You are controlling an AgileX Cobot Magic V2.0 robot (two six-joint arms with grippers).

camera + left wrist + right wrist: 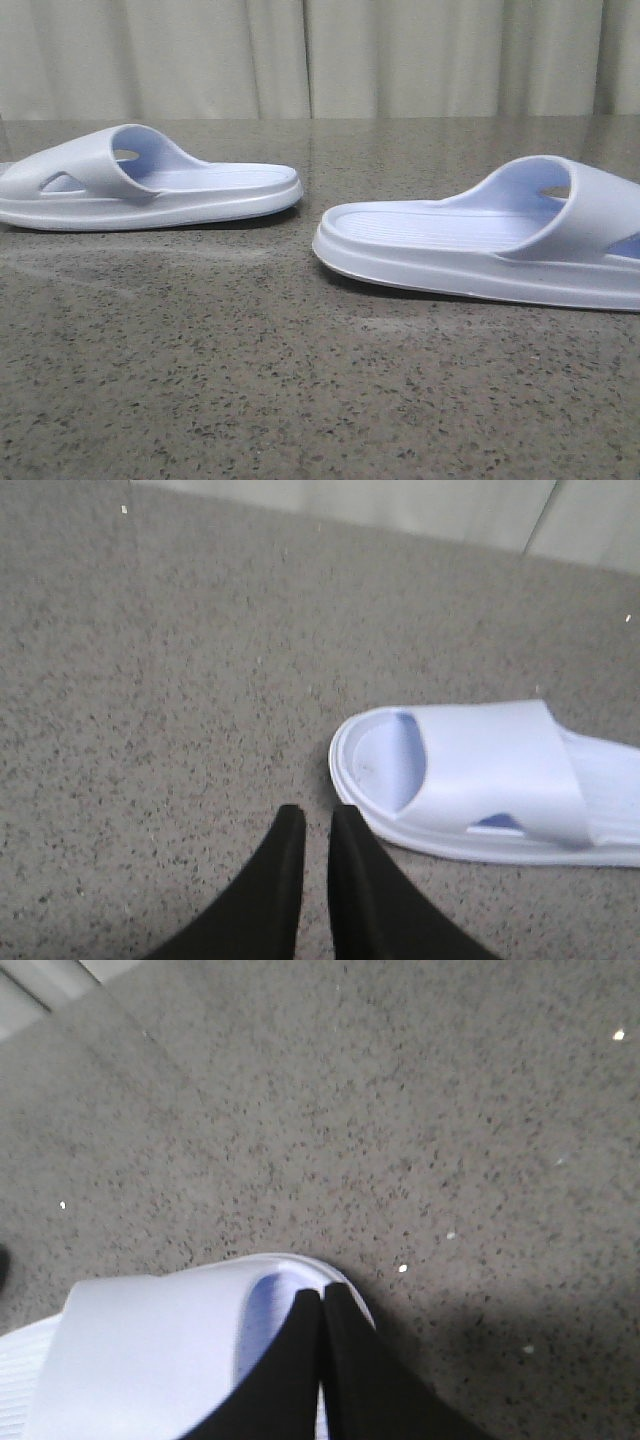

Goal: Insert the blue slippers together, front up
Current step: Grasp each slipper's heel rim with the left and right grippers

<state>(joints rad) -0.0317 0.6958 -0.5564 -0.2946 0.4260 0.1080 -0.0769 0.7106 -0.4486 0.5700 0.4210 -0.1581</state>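
Observation:
Two blue slippers lie sole-down on the speckled stone table, heels toward each other. The left slipper (pixel 150 185) also shows in the left wrist view (pixel 480 780). The right slipper (pixel 480 235) also shows in the right wrist view (pixel 150 1350). My left gripper (pixel 318 820) hangs over bare table just beside the left slipper's toe end, its fingers a narrow gap apart with nothing between them. My right gripper (pixel 321 1300) is shut, fingertips touching, right over the toe rim of the right slipper. Neither gripper shows in the front view.
The grey speckled table (pixel 300 400) stretches in front of both slippers. A pale curtain (pixel 320 55) hangs behind the table's far edge. The right slipper's toe end runs off the right side of the front view.

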